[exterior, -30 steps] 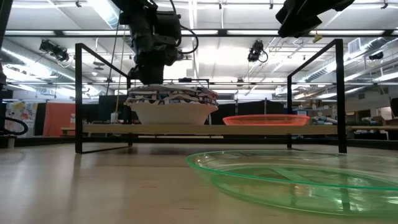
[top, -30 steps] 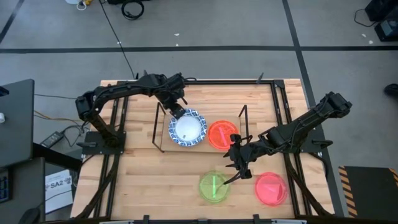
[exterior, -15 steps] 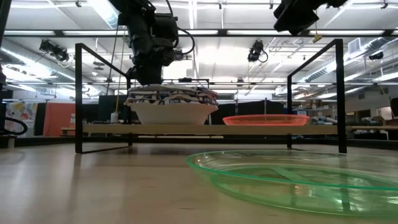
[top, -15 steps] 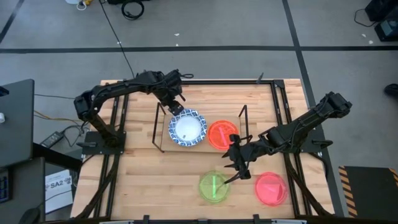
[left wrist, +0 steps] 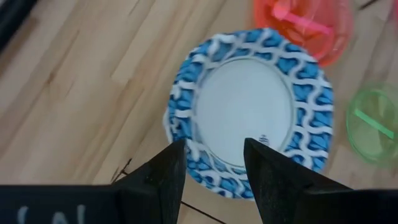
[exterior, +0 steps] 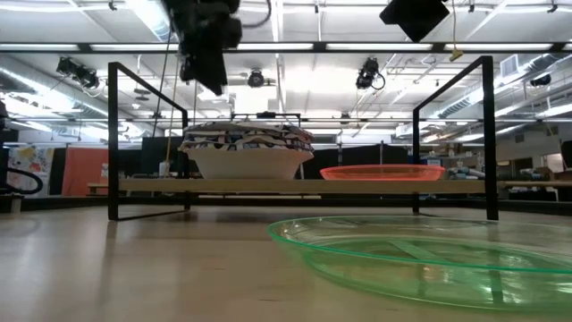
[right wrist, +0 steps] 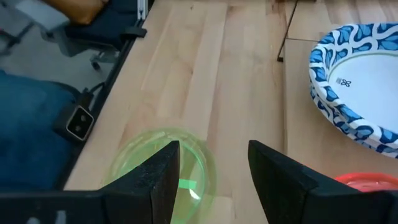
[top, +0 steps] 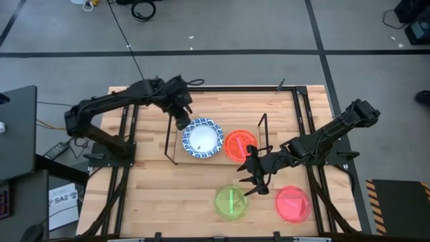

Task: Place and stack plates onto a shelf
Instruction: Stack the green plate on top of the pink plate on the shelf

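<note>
Left tool (top: 183, 122): fingers apart, empty, raised beside shelf's left wire frame, just left of blue-rimmed plate stack (top: 201, 138).

Stack sits on shelf (exterior: 295, 186); orange plate (top: 239, 145) beside it, same board.

Green plate (top: 230, 201) on table, off shelf. Likely light, stiff, slick; pinch thin rim edge, not flat centre.

Right tool (top: 254, 180): fingers apart, empty, above table between green plate and orange plate.

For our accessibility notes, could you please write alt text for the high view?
Seen from above, the shelf holds a stack of blue-patterned white plates beside an orange plate. The open left gripper hovers at the stack's edge; the open right gripper hangs between a green plate and the orange plate.
</note>
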Action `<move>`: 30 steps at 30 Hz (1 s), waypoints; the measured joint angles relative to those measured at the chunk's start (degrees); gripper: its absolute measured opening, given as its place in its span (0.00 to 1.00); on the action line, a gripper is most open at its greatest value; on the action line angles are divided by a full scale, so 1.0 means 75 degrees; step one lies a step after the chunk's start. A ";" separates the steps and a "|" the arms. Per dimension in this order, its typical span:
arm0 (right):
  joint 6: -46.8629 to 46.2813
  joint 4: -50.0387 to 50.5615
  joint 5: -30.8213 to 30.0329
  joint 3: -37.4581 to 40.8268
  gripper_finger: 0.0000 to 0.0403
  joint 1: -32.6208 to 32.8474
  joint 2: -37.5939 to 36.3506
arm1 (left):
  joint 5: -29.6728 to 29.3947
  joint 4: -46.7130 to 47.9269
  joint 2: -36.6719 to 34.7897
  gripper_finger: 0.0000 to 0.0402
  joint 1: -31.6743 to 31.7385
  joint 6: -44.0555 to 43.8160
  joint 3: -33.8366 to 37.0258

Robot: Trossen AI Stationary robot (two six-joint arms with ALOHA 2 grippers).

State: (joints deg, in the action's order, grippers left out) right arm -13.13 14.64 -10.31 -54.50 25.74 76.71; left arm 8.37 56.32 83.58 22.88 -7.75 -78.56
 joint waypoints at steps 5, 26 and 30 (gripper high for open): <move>-0.0952 -0.0028 0.0000 0.0000 0.49 -0.0009 0.0000 | -0.0833 -0.0049 -0.0797 0.42 -0.0786 0.0114 0.0000; -0.3490 0.1885 0.0367 -0.1538 0.49 0.0274 -0.0003 | -0.2776 -0.3975 -0.2781 0.42 -0.5083 -0.0172 0.2645; -0.4528 0.2302 0.0388 -0.1551 0.49 0.0456 0.0000 | -0.2773 -0.5453 -0.2770 0.42 -0.5573 0.0103 0.3639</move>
State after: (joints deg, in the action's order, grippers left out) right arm -47.09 31.90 -7.40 -66.13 29.16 76.71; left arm -12.43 15.42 62.80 -18.91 -6.98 -51.27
